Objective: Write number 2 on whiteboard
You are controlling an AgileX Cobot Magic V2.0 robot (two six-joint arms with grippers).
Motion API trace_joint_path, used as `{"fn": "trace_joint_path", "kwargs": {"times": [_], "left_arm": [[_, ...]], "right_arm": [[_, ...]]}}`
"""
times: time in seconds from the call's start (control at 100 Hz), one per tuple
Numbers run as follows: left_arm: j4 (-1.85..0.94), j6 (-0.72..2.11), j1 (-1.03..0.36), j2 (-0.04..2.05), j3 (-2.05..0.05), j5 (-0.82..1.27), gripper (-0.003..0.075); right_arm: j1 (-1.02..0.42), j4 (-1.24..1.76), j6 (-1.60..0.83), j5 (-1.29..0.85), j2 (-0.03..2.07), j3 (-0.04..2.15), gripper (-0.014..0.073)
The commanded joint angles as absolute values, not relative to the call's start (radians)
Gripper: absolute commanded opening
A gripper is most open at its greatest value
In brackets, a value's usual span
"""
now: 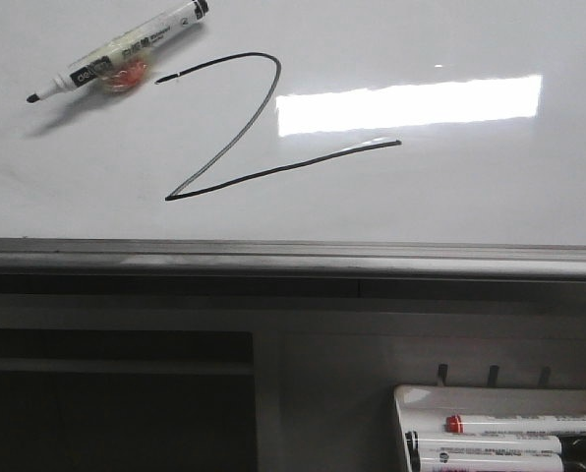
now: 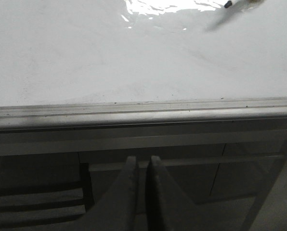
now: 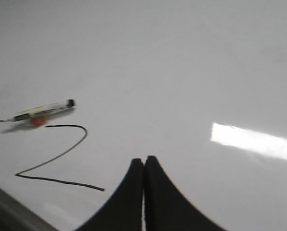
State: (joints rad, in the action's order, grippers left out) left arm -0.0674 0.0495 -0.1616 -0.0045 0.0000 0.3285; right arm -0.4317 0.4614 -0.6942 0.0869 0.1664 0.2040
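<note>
A thin black number 2 (image 1: 236, 128) is drawn on the glossy whiteboard (image 1: 470, 197), also seen as the number 2 (image 3: 61, 154) in the right wrist view. A black-tipped marker (image 1: 116, 54) lies loose on the board at the upper left of the figure, uncapped, over an orange blob; the marker (image 3: 40, 111) lies beside the figure's top. My right gripper (image 3: 144, 160) hovers over the board (image 3: 182, 72) to the right of the figure, shut and holding nothing. My left gripper (image 2: 142, 159) is shut and empty, below the board's grey edge (image 2: 143, 115). Neither arm shows in the front view.
A white marker tray (image 1: 411, 403) with capped markers (image 1: 524, 425) sits at the lower right below the board's grey metal edge (image 1: 293, 261). A bright rectangular light reflection (image 1: 411, 103) lies on the board right of the figure. Dark shelving fills the lower left.
</note>
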Motion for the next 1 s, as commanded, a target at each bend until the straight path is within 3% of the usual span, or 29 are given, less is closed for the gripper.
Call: {"fn": "trace_joint_path", "kwargs": {"times": [0.0,0.07,0.14,0.25,0.43,0.59,0.99], "left_arm": [[-0.066,0.041,-0.161,-0.030,0.012,0.270,0.0006],[-0.066,0.041,-0.161,-0.030,0.012,0.270,0.0006],[-0.066,0.041,-0.161,-0.030,0.012,0.270,0.0006],[-0.066,0.041,-0.161,-0.030,0.012,0.270,0.0006],[-0.066,0.041,-0.161,-0.030,0.012,0.270,0.0006],[-0.068,0.041,-0.161,-0.030,0.012,0.270,0.0006],[-0.068,0.041,-0.161,-0.030,0.012,0.270,0.0006]], "right_arm": [[-0.350,0.014,-0.112,0.196,0.177,0.185,-0.0071],[-0.237,-0.302,0.310,0.191,0.177,0.130,-0.0071],[-0.133,-0.426,0.485,0.221,0.175,0.056,-0.0071],[-0.082,-0.412,0.487,0.209,0.102,-0.045,-0.0071],[-0.068,-0.397,0.469,-0.097,-0.031,-0.039,-0.0071],[-0.066,-0.287,0.414,-0.313,-0.030,-0.039,-0.0071],[-0.066,-0.280,0.384,-0.293,-0.030,-0.039,-0.0071]]}}
